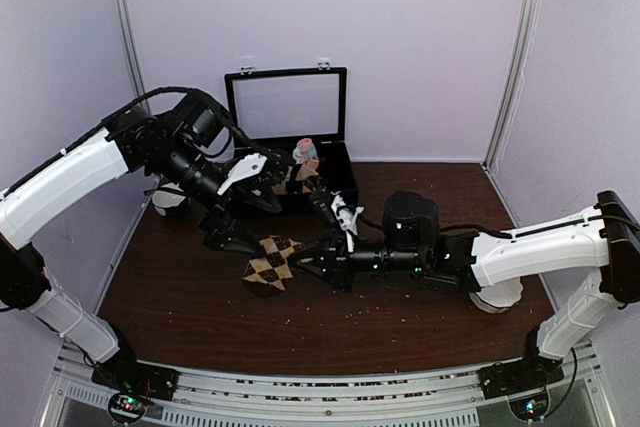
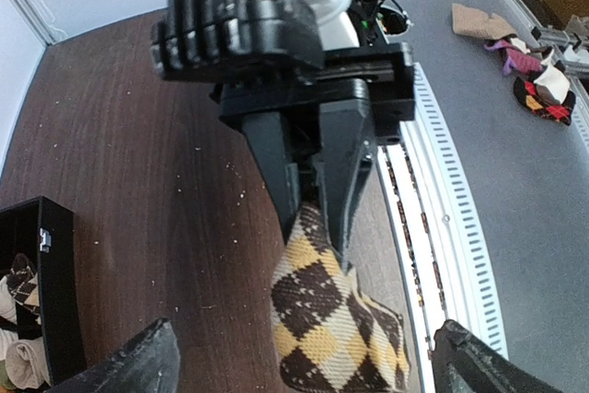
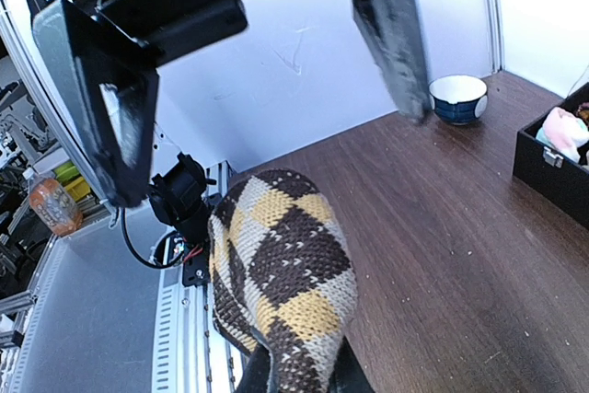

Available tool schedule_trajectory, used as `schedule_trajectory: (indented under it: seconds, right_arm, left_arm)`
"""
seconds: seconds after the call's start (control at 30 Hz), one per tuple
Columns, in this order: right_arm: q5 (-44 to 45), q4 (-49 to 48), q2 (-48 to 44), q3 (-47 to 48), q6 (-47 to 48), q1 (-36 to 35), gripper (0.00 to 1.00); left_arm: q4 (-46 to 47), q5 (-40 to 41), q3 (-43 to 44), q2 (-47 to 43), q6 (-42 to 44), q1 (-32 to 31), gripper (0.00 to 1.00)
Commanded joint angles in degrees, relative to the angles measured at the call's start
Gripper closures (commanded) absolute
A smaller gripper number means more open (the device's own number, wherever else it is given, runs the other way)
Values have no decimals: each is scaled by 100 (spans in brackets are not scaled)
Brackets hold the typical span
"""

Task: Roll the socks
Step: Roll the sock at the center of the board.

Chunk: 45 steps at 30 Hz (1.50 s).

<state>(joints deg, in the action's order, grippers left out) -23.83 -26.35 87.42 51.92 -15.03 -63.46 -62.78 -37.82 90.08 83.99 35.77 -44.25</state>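
Right gripper [image 2: 320, 213] clamped tight on end of socks [image 2: 327, 319] – left gripper [image 2: 304, 352] spread wide above them, gripping nothing

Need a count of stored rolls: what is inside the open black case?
Inside the black case, a pinkish sock roll and an argyle-patterned roll show. The left arm covers the case's left part, but the right wrist view shows a pink-and-white roll there.

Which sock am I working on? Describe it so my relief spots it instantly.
On the dark wooden table, look just in front of the open black case. The sock pinched in the right tool is the one: brown-and-tan argyle, out on the table, unlike the rolls packed inside the case.
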Motion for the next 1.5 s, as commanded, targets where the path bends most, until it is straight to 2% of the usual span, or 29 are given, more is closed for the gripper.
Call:
schedule_trajectory:
  seconds: [0.0, 0.2, 0.5, 0.8, 0.87, 1.0, 1.1, 1.23, 1.47]
  right_arm:
    - [-82, 381, -136, 108, 194, 29, 100]
    - [-121, 602, -30, 324, 204, 36, 100]
    - [-295, 561, 306, 721, 35, 50, 100]
    - [-539, 450, 326, 699, -221, 116, 100]
    - [-705, 286, 348, 679, -396, 169, 100]
    - [-904, 446, 452, 868, -636, 246, 100]
    - [-1146, 500, 592, 1042, -994, 310, 100]
    - [-1458, 443, 821, 1184, -1614, 425, 100]
    - [-1832, 300, 1181, 1281, -2635, 582, 100]
  left_arm:
    - [-791, -9, 230, 68, 761, 13, 4]
    - [-580, 390, -79, 105, 924, -24, 9]
    - [72, 1006, -433, 119, 781, -432, 17]
    - [73, 1444, -566, 69, 1062, -481, 49]
    - [74, 1609, -663, 43, 1192, -545, 49]
    - [122, 1951, -787, 13, 1289, -789, 41]
    - [409, 2325, -808, 12, 1155, -985, 39]
    - [903, 3053, -745, 5, 942, -1038, 44]
    - [1170, 4021, -863, -119, 1224, -1202, 55]
